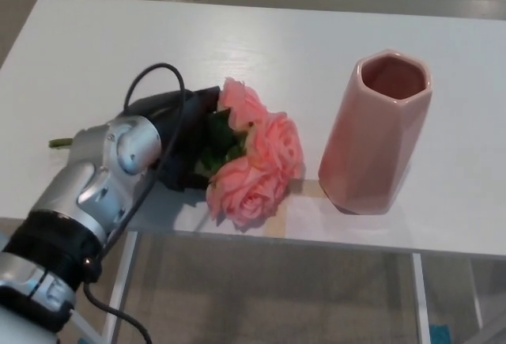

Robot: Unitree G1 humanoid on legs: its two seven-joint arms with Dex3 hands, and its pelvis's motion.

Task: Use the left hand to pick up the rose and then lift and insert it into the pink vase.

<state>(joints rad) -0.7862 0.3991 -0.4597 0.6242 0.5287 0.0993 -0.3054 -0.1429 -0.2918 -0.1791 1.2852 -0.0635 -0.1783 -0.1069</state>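
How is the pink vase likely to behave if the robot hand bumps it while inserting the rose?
The pink vase stands tall on a narrow base near the table's front edge, so it may tip. Its glossy, faceted surface looks ceramic: probably rigid, fairly heavy and breakable. The rose seems top-heavy with three blooms, which could nudge the rim.
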